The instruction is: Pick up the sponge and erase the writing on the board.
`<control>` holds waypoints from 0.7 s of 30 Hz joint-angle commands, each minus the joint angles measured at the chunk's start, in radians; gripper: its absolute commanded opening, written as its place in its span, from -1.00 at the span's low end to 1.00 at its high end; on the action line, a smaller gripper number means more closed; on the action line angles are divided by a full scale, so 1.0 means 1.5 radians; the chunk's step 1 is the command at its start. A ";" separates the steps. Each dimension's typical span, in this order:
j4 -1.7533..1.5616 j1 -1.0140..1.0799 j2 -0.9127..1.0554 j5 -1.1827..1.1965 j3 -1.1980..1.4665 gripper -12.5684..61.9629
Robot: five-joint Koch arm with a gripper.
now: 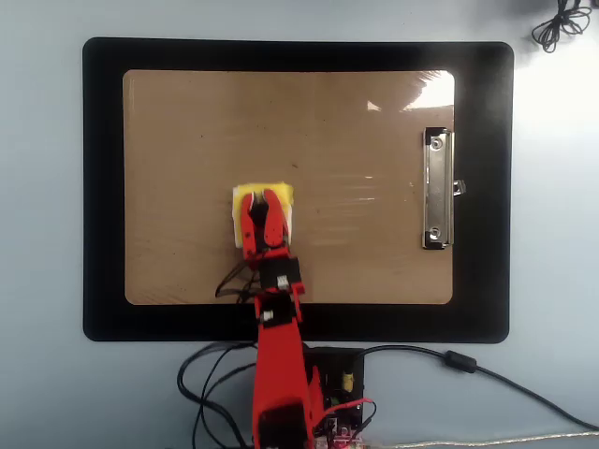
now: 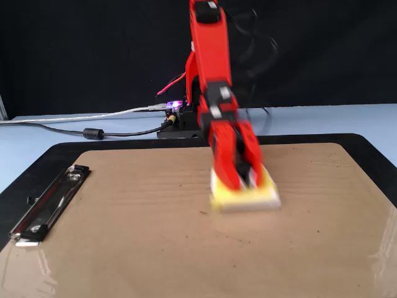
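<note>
Pale blue desk (image 1: 37,187) carries a large black mat (image 1: 103,187), and the brown board (image 1: 187,112) lies flat on the mat with its silver metal clip (image 1: 436,189) at the right side in the overhead view and at the left in the fixed view (image 2: 46,202). Behind the desk in the fixed view hangs a black backdrop (image 2: 74,49). A red arm (image 1: 279,374) reaches from its base at the bottom edge of the overhead view onto the board. Its gripper (image 1: 261,198) is closed around the yellow sponge (image 1: 281,195), one jaw on each side of the sponge's middle, and the sponge rests flat against the board left of centre in the overhead view. In the fixed view the gripper (image 2: 245,180) and sponge (image 2: 263,195) are smeared by motion blur. No clear writing can be made out on the board; only a few tiny dark specks (image 2: 203,213) show near the sponge. A grey cable (image 2: 74,131) runs across the desk to the arm's base.
</note>
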 commanded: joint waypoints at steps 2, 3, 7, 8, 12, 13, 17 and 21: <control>-0.001 0.003 0.081 0.008 0.017 -0.87; -0.003 0.005 0.041 0.012 -0.019 -0.87; -0.019 0.083 -0.288 0.061 -0.396 -0.87; -0.020 0.098 -0.332 0.073 -0.453 -0.87; -0.022 0.112 -0.240 0.087 -0.316 -0.87; -0.021 0.115 -0.134 0.087 -0.206 -0.87; -0.009 0.123 0.143 0.087 0.062 -0.87; -0.015 0.124 -0.054 0.087 -0.112 -0.87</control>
